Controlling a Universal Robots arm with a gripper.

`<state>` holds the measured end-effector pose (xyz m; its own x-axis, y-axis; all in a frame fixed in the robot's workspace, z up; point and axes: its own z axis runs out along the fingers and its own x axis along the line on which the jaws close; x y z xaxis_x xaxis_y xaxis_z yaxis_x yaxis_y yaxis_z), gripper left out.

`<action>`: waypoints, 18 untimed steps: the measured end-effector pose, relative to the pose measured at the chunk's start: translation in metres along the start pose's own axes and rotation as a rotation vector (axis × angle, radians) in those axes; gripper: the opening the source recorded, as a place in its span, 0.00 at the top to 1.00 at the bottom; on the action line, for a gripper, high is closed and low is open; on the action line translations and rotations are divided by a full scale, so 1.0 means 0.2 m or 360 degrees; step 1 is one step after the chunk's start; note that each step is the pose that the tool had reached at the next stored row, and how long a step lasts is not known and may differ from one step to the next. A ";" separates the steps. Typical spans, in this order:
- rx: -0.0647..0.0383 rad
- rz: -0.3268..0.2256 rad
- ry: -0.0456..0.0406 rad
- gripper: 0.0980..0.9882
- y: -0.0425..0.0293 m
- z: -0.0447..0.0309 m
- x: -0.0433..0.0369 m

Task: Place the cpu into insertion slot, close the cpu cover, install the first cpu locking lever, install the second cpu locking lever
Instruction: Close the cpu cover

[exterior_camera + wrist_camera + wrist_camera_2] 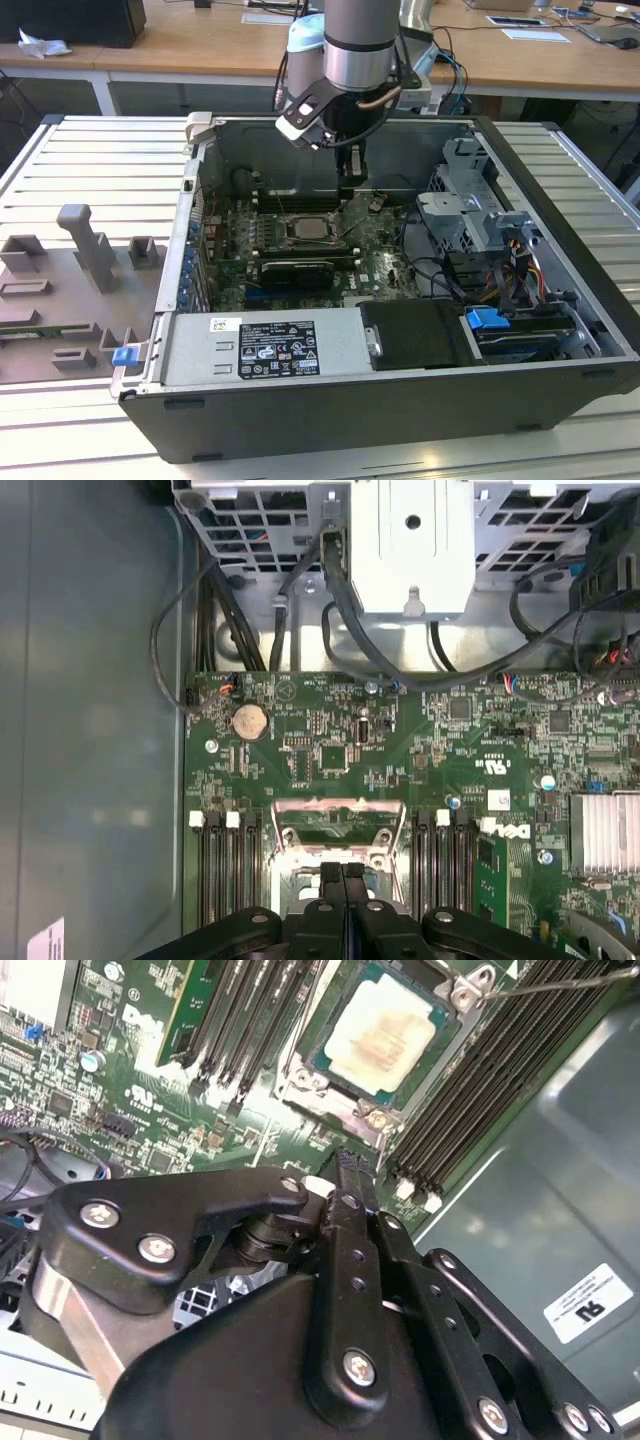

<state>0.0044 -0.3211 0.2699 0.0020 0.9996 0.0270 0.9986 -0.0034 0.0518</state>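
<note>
The gripper (343, 872), closed tight on nothing, hangs above the board (150, 1110), the seated chip (385, 1025) lying just beyond its tips.

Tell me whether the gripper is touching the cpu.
Apart. In the second wrist view the cpu lies fully bare, with green board between it and the gripper.

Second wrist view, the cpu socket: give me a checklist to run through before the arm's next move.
1. cpu lying flat in the insertion slot: ok.
2. cpu cover down over the cpu: cannot tell.
3. locking lever latched: not ok, the thin rod sticks out past the slot's corner.
4. pincer shut, holding nothing: ok.
5. pincer near the insertion slot, in the first wrist view: ok.
</note>
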 end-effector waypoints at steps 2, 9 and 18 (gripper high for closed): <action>0.0002 0.0000 0.0000 0.99 0.028 0.001 0.000; 0.0008 -0.0008 0.0000 0.99 0.156 0.026 0.001; 0.0012 -0.0021 0.0001 0.99 0.239 0.053 0.006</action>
<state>0.0527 -0.3197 0.2619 -0.0112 0.9996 0.0270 0.9989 0.0100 0.0447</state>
